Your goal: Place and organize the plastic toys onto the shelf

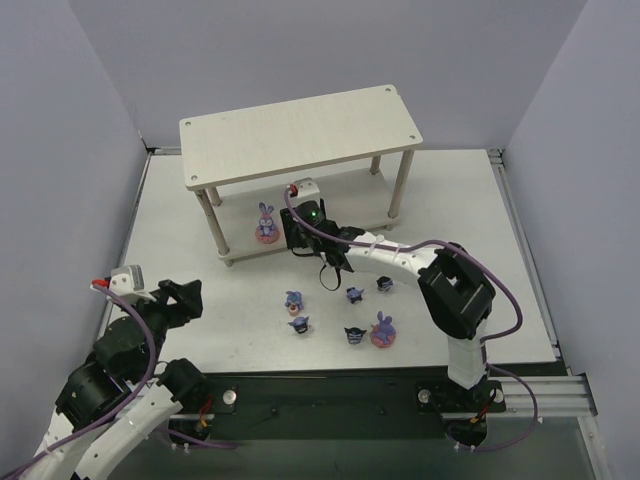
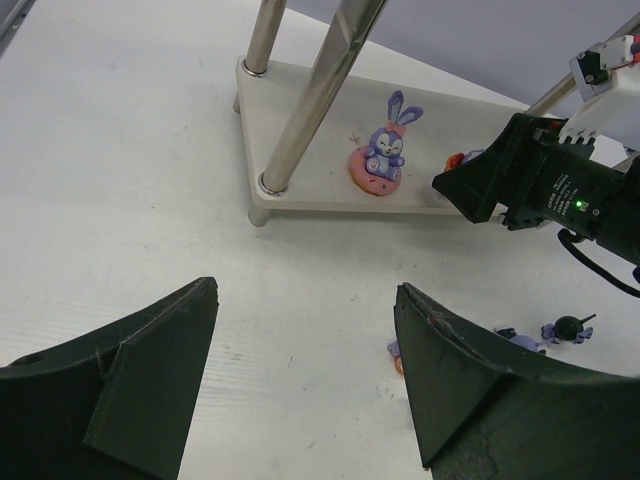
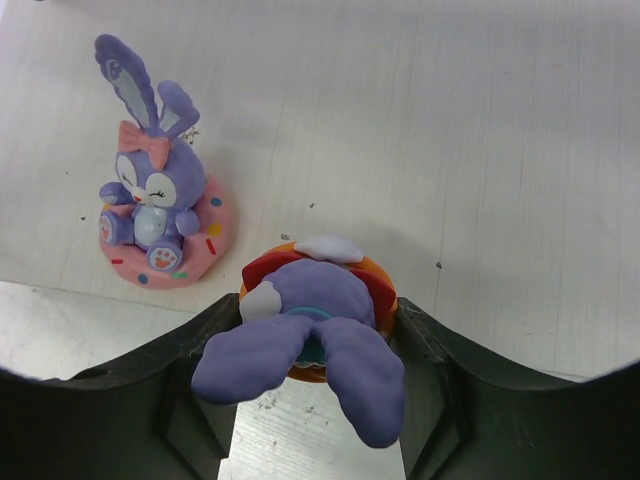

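The beige two-tier shelf [image 1: 300, 135] stands at the back. A purple bunny on a pink base [image 1: 265, 224] stands on its lower board [image 1: 352, 200]. My right gripper [image 3: 318, 322] reaches under the top board and is shut on a second bunny with an orange base [image 3: 320, 290], just over the lower board [image 3: 450, 120] beside the pink-base bunny [image 3: 155, 215]. On the table lie two more bunnies [image 1: 294, 301] [image 1: 383, 331] and several dark pointed-ear figures, such as one [image 1: 354, 334]. My left gripper [image 1: 185, 297] is open and empty, left of them; its view [image 2: 305, 380] shows the table and part of the shelf.
The shelf's metal-looking legs [image 2: 300, 110] stand at the corners of the lower board. My right arm [image 1: 400, 258] stretches across the table above the loose toys. Grey walls close in the left, right and back.
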### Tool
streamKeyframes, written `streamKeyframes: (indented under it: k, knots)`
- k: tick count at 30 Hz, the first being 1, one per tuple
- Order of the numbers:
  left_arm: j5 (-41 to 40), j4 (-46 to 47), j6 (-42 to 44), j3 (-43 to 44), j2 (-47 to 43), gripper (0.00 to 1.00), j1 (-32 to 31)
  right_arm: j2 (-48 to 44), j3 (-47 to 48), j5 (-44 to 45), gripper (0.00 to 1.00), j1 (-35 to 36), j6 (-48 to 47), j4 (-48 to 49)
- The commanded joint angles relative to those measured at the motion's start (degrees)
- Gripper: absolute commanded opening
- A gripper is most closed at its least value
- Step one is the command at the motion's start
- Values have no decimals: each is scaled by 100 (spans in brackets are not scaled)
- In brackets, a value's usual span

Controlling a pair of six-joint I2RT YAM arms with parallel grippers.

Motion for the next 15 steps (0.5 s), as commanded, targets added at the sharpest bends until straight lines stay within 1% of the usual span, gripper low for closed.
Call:
streamKeyframes:
  k: [1,10,15]
  knots:
    - [-37,82,59,34,89,81,-21,175,307,-103,26,-129,-100,415]
    - [-55,73,59,34,151,81,-21,316,360,-182,31,-217,-100,512]
    - [-55,73,59,25,186,81,-21,395,395,-209,41,-252,-100,486]
